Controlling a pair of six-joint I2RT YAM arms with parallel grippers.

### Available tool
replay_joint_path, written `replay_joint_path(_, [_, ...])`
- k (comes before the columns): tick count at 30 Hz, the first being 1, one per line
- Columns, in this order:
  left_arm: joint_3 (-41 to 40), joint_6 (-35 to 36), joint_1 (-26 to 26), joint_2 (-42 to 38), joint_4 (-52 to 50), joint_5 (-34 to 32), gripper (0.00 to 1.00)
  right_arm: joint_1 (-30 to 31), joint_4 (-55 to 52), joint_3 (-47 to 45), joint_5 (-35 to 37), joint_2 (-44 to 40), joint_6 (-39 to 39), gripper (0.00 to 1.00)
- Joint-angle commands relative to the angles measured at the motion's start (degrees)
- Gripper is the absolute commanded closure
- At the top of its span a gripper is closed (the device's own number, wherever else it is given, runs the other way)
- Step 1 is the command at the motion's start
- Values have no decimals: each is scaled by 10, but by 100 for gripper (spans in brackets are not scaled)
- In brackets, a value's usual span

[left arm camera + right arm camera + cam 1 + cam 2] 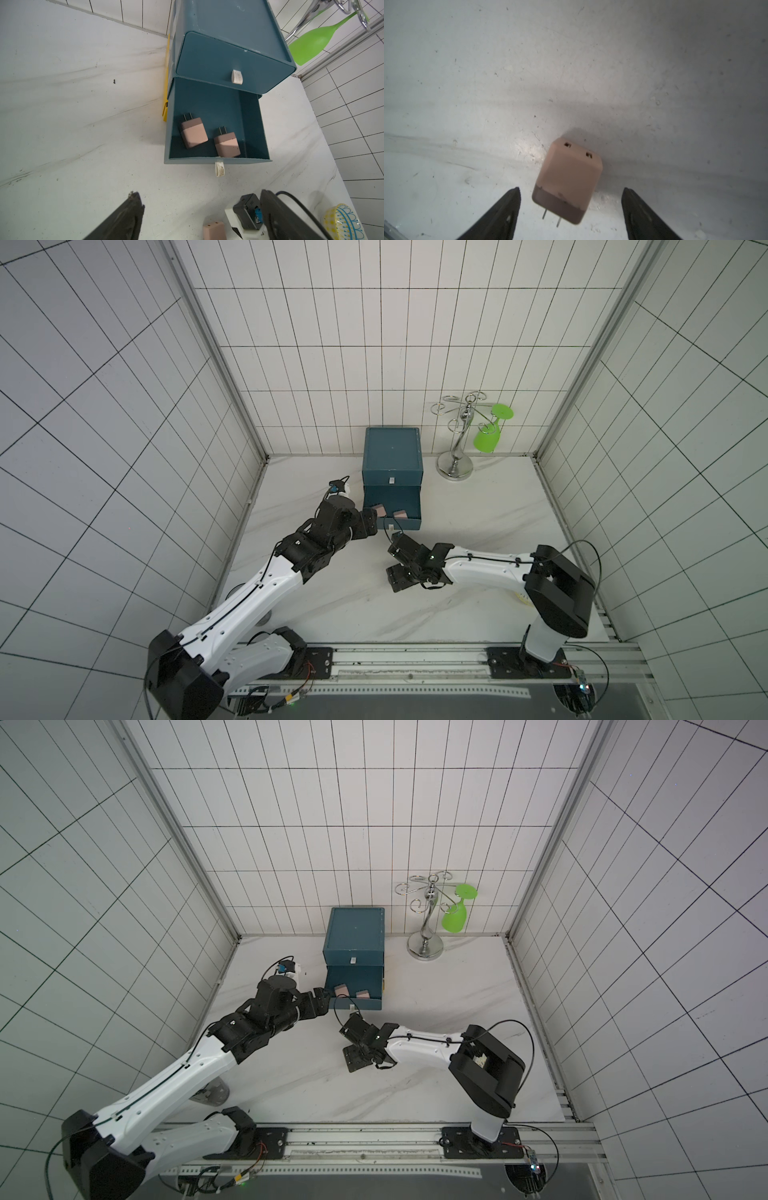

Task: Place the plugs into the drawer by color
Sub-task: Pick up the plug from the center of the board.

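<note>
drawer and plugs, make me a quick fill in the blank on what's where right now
The lower drawer holds ___ plugs.
The upper drawer is ___.
The right gripper stands ___ around a third plug.
The glass hanging on the rack is ___.
Missing words: two; shut; open; green.
</note>
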Motion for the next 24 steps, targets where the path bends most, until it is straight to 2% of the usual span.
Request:
replay_joint_path(1, [-4,7,6,15,15,4,10,4,16,38,9,24,16,19])
replay_joint_path(3, [-2,7,6,21,15,8,10,4,11,40,15,38,24,20])
replay_joint_path(6, [-3,6,7,20,15,12,10,11,-22,42,36,54,43,28])
replay_joint_path(13, [-4,-2,7,20,26,34,10,61,-125,74,111,59,72,41])
replay_joint_path(15, [-4,-2,7,22,31,43,10,58,-112,72,101,60,61,49])
replay_joint_path(17, [-6,-6,8,20,26,42,10,46,-82,58,71,53,45,52])
replay_joint_path(21, [-24,-8,35,-8,20,30,11,9,-4,9,-13,1,26,72])
replay_joint_path(24, [-53,-14,59,-47,49,46,11,-6,-15,10,-16,-47,6,78])
